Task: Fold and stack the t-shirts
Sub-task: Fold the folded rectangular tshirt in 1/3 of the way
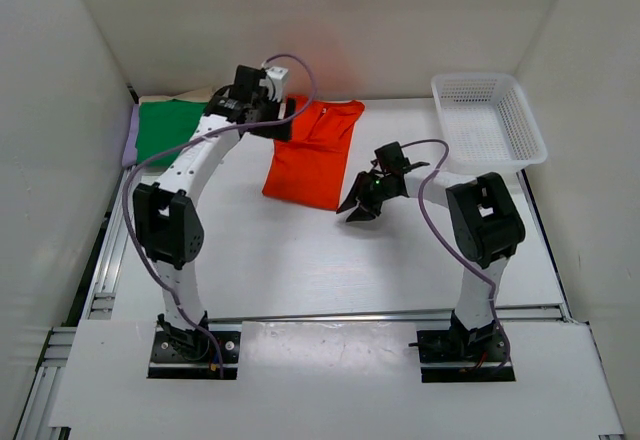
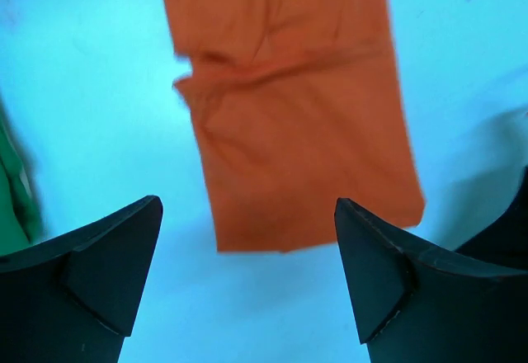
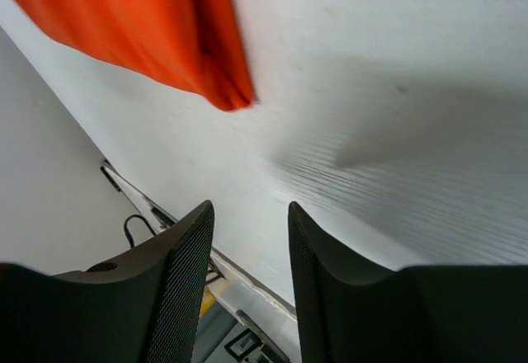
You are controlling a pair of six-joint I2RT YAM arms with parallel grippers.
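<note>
Orange t-shirt [image 1: 312, 155] lies folded to a long strip mid-worktop [image 1: 300, 260], apart from the green t-shirt [image 1: 170, 130] folded at back L. Prob needs another fold + stacking. L fingers [image 2: 99, 256] wide open above it, R fingers [image 3: 177, 264] parted near its corner, both empty

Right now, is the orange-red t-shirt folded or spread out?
Folded: the orange-red t-shirt lies on the table as a narrow rectangle, an overlapping layer showing.

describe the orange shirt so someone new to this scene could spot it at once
On the white table, look at the far middle. The orange-red shirt lies there, folded into a long strip. Unlike the green shirt at far left, it lies alone.
</note>
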